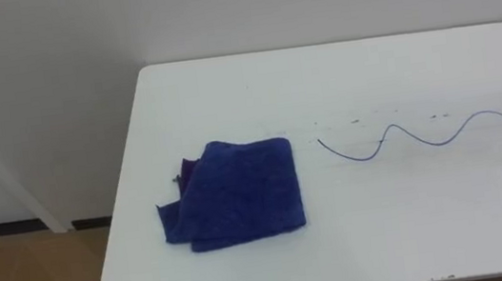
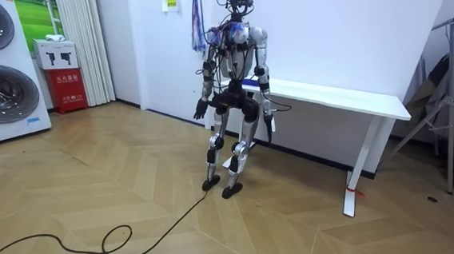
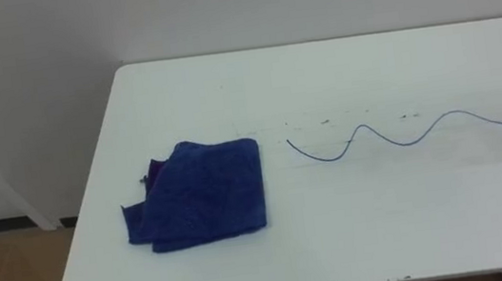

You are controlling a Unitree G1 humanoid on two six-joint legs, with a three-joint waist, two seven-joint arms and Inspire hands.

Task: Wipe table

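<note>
Blue cloth (image 1: 236, 192) on table (image 1: 415, 226), left hand (image 2: 201, 109), right hand (image 2: 270, 135) lowered, both hands empty

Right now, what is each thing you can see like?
Blue cloth: folded, lying flat, untouched.
Table: marked with a wavy blue line, not yet wiped.
Left hand: hanging by the robot's side.
Right hand: hanging by the robot's side.

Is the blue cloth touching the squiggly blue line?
Apart: the left eye view shows bare white table between the folded blue cloth and the squiggly blue line.
</note>
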